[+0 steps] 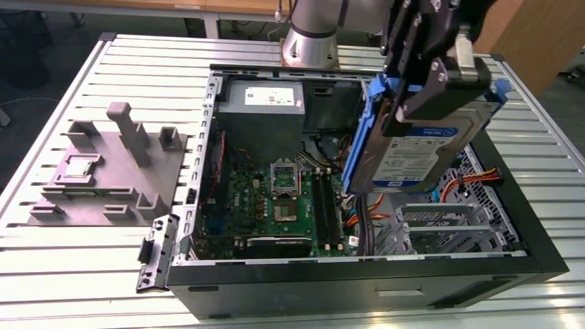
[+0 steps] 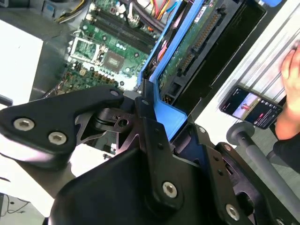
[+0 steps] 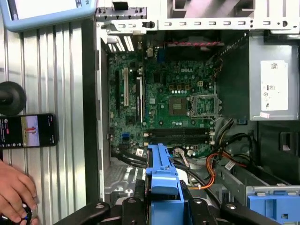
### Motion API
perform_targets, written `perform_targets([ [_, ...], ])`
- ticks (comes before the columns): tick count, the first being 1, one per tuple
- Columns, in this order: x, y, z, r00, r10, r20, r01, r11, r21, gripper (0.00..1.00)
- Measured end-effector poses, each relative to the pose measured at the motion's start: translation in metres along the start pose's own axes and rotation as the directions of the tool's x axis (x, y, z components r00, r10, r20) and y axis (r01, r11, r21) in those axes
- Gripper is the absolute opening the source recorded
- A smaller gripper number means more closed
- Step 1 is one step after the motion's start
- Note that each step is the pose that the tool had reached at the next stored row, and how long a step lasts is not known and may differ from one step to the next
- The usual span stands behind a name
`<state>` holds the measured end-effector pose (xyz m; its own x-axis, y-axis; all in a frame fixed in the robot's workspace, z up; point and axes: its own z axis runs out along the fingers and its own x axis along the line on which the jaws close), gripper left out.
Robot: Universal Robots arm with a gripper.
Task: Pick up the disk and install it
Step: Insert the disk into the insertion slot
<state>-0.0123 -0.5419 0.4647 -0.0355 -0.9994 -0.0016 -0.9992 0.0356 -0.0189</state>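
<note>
1. Grips the disk [image 1: 412,154] in the claw [image 1: 422,96], shut on the blue carrier frame at its upper end.
2. Holds it steeply tilted, almost on edge, with the white-and-blue label turned toward the exterior camera.
3. Hangs it in the air above the open computer case [image 1: 366,291], over the strip between the motherboard [image 1: 274,199] and the metal drive cage [image 1: 443,226], touching neither.
4. Shows, in the second wrist view, the green circuit-board side of the disk [image 2: 187,49], edged in blue.
5. Has orange and black cables [image 3: 213,166] looping across the case floor near the disk's lower end, beside the cage.
6. Has the grey power-supply box [image 1: 265,103] in the far corner of the case, apart from the disk.
7. Stands clear of a grey fixture block [image 1: 101,171] that sits on the slatted surface [image 1: 55,274] at the exterior view's left of the case.
8. Shares the surface, on the other side of the case, with a lit phone [image 3: 28,131], lying flat with a person's hand [image 3: 14,194] resting near it.
</note>
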Motion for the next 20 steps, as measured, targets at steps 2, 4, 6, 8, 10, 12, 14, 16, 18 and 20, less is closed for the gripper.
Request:
perform_targets([
  [2,0.0011,-0.0069,0.0009,1.0000,0.000,-0.0003,0.000,1.0000,-0.0004,0.37],
  [4,0.0022,-0.0138,0.0019,1.0000,0.000,-0.0003,0.000,1.0000,-0.0007,0.37],
  [6,0.0033,-0.0207,0.0030,1.0000,0.000,-0.0002,0.000,1.0000,-0.0012,0.37],
  [8,0.0044,-0.0277,0.0041,1.0000,0.000,-0.0002,0.000,1.0000,-0.0017,0.37],
  [10,0.0063,-0.0393,0.0058,1.0000,0.000,-0.0002,0.000,1.0000,-0.0026,0.37],
  [12,0.0074,-0.0460,0.0068,1.0000,0.000,-0.0003,0.000,1.0000,-0.0031,0.37],
  [14,0.0086,-0.0530,0.0078,1.0000,0.000,-0.0003,0.000,1.0000,-0.0036,0.37],
  [16,0.0096,-0.0590,0.0089,1.0000,0.000,-0.0002,0.000,1.0000,-0.0040,0.37],
  [18,0.0104,-0.0649,0.0098,1.0000,0.000,-0.0003,0.000,1.0000,-0.0044,0.37],
  [20,0.0110,-0.0692,0.0104,1.0000,0.000,-0.0002,0.000,1.0000,-0.0046,0.37],
])
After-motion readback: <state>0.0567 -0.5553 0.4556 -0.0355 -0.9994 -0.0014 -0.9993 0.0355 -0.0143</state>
